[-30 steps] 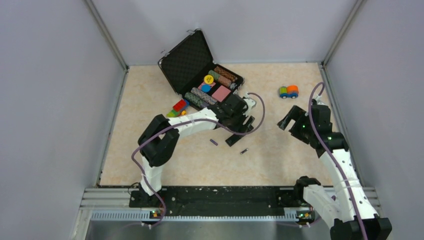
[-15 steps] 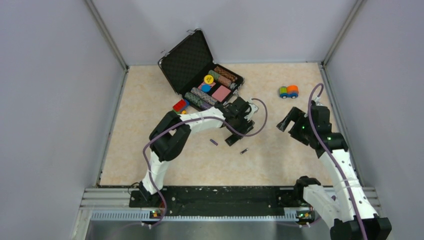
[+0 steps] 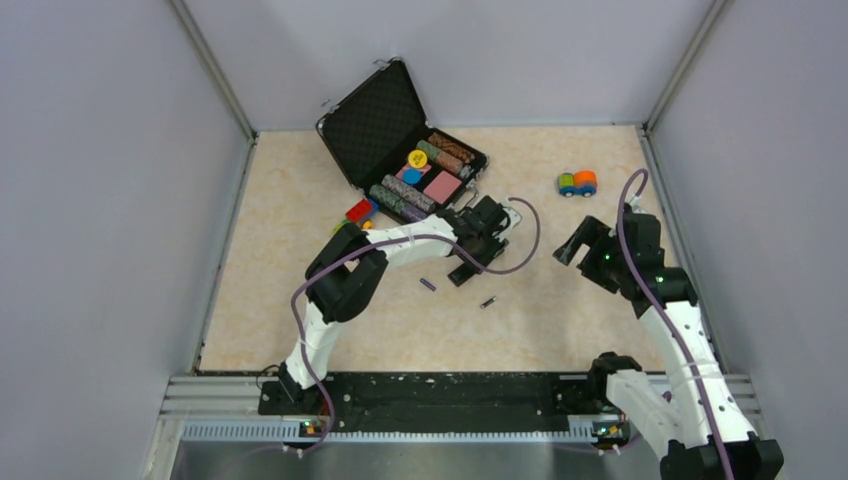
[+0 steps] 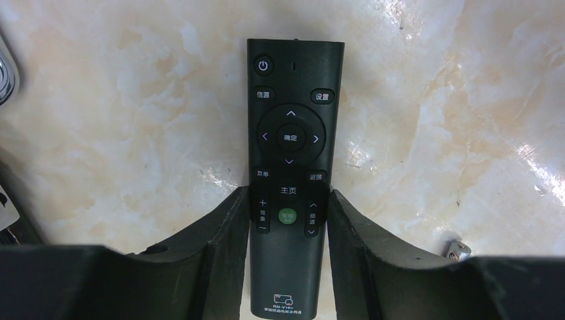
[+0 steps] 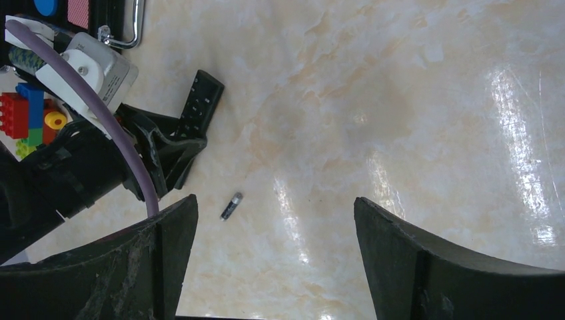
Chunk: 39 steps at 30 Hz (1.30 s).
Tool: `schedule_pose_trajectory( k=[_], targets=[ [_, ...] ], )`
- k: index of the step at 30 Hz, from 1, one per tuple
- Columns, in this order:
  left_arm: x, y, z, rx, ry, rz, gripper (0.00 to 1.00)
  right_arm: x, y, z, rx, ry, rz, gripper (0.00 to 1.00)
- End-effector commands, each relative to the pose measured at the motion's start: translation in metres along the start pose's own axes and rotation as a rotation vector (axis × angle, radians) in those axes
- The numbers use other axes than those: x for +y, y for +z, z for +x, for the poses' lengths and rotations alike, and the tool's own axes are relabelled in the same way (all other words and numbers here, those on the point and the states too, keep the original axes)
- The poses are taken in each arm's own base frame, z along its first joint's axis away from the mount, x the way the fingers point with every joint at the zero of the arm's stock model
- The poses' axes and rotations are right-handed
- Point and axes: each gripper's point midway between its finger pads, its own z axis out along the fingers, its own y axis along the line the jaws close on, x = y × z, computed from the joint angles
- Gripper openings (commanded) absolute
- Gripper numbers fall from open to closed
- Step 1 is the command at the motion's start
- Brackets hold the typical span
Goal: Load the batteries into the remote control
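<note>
Far left of the worktop [image 3: 270, 300] there's just the blocks [image 3: 358, 212] and the open case [image 3: 372, 128] of chips; neither has anything to do with this job.

Next over is the purple battery [image 3: 427, 284], lying loose on the worktop near the remote; nothing's touching it.

Then my left claw [image 4: 288, 200]; it's clamped on the remote [image 4: 290, 133], one finger on each long edge, down at the end away from the power button, and as far as I can see both fingers are hard against the sides. The remote's flat on the worktop, buttons up; so the battery bay is underneath, and I can't tell from here if the back cover is on or off.

Just right of that, the dark battery [image 3: 488, 301] sits by itself on the worktop, apart from the remote.

Further right, the toy car [image 3: 577, 183] is parked up at the back; ignore it.

My right claw [image 5: 274, 203] hangs above the worktop with its jaws spread wide, gripping nothing; the dark battery shows between its fingers in the wrist view, but down below.

So progress-wise: basically the start. Remote's grabbed; both batteries are out. My guess is it needs flipping over, the bay exposing, then each cell picking up and seating; all of that's left.
</note>
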Motion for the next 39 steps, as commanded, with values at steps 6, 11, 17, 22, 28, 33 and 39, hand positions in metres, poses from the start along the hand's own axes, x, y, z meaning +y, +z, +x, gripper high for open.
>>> schedule_pose_trajectory(
  k=[6, 11, 17, 22, 28, 33, 39],
  targets=[
    [0.005, -0.035, -0.034, -0.114, -0.139, -0.047, 0.11, 0.023, -0.022, -0.018, -0.034, 0.034, -0.073, 0.86],
    [0.009, -0.058, -0.053, -0.187, -0.205, -0.023, 0.08, 0.038, -0.033, -0.028, -0.053, 0.057, -0.121, 0.86],
    [0.018, -0.082, -0.066, -0.254, -0.276, -0.01, 0.09, 0.051, -0.026, -0.022, -0.028, 0.069, -0.205, 0.84],
    [0.022, -0.1, -0.082, -0.301, -0.424, 0.011, 0.09, 0.057, -0.011, -0.01, -0.027, 0.088, -0.303, 0.83],
    [0.021, -0.119, -0.105, -0.371, -0.625, 0.042, 0.1, 0.088, 0.004, -0.001, -0.036, 0.064, -0.486, 0.81],
    [0.013, -0.128, -0.117, -0.364, -0.771, 0.09, 0.1, 0.129, 0.003, 0.02, -0.037, -0.128, -0.531, 0.82],
    [0.007, -0.137, -0.118, -0.351, -0.856, 0.12, 0.09, 0.15, 0.016, 0.039, -0.009, -0.15, -0.536, 0.82]
  ],
)
